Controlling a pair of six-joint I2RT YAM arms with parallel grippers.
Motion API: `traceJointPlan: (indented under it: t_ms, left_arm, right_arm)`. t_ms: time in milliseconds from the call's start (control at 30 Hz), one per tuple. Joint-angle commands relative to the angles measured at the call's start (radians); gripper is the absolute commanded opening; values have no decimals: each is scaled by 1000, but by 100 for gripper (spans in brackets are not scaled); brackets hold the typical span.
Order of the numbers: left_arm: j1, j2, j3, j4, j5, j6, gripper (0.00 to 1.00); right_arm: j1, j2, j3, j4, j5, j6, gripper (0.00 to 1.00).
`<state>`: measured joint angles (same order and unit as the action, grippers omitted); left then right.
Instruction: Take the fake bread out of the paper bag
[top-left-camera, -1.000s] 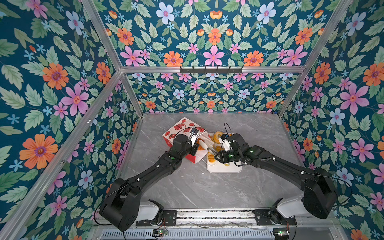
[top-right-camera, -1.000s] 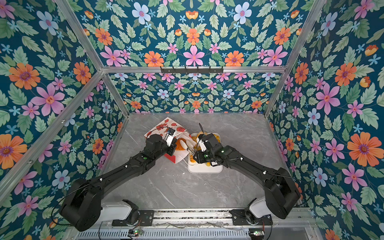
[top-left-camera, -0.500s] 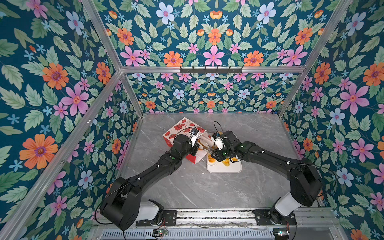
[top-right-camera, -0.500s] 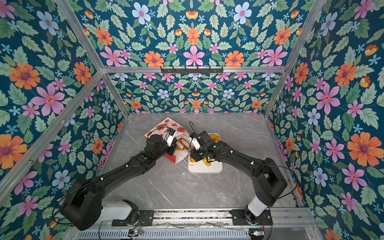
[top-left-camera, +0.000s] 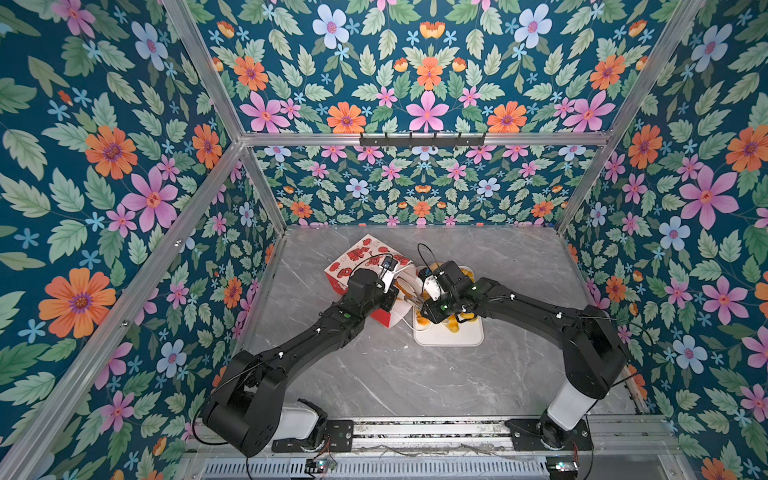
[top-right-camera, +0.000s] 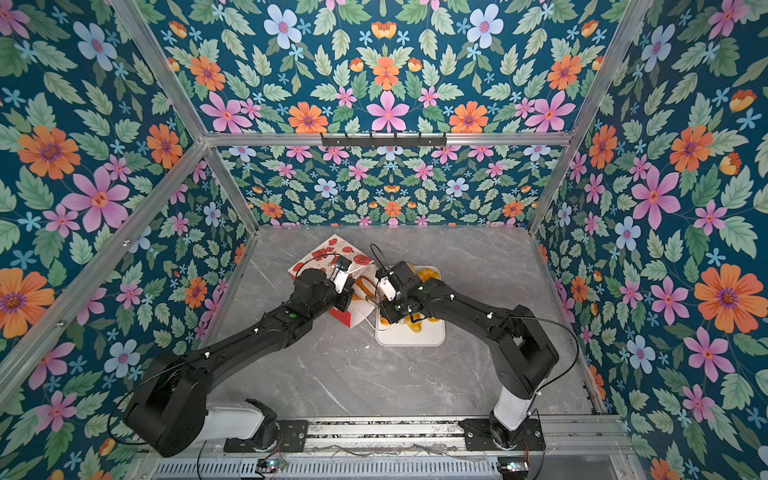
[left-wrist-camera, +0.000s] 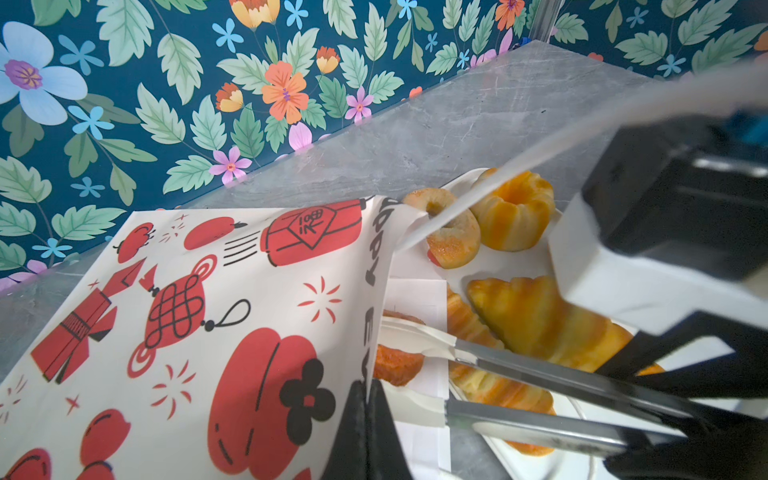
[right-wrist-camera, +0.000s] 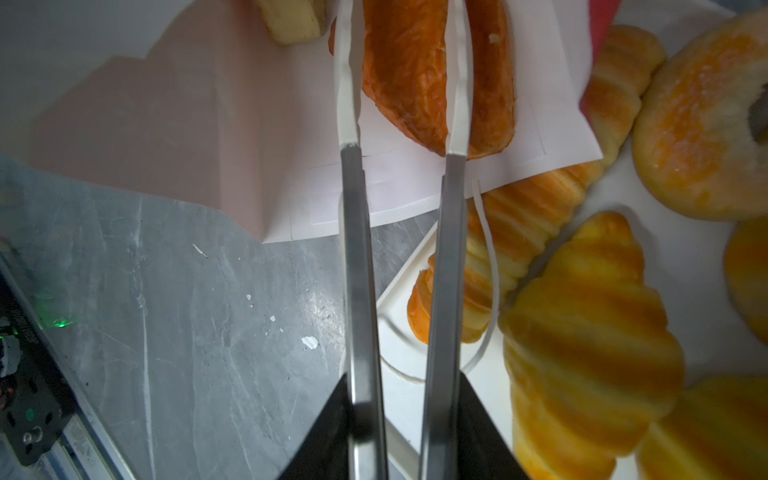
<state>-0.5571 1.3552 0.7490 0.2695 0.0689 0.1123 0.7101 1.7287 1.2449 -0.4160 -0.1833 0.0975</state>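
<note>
At the mouth of the paper bag (left-wrist-camera: 208, 311), our left gripper (left-wrist-camera: 368, 399) clamped tight on it. Our right gripper (right-wrist-camera: 400, 41) straddled a brown pastry (right-wrist-camera: 415, 99) inside, fingers (right-wrist-camera: 457, 83) narrowly parted; we could not tell whether it gripped. Other fake bread (right-wrist-camera: 582, 332) lay on the white tray (top-left-camera: 449, 338) beside.

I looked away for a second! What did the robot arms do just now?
The right gripper swung from over the tray toward the paper bag; its open tips now straddle an orange-brown pastry inside. Nothing taken or dropped. The left gripper still pinches the bag's edge; the bread on the tray stayed put.
</note>
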Motion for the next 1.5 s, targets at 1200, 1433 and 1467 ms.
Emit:
traceJointPlan:
  t_ms: [1200,1433,1467]
  left_arm:
    - [0,2,-12,51,-45,-12,0]
    - [1,-5,-16,51,-41,-12,0]
    - [1,-6,-17,51,-41,-11,0]
  right_arm:
    - [-1,-143,-44,-92,45,-41,27]
    - [-40,-142,-86,-36,-9,17,35]
    - [-48,-144,-91,-28,-22,31,37]
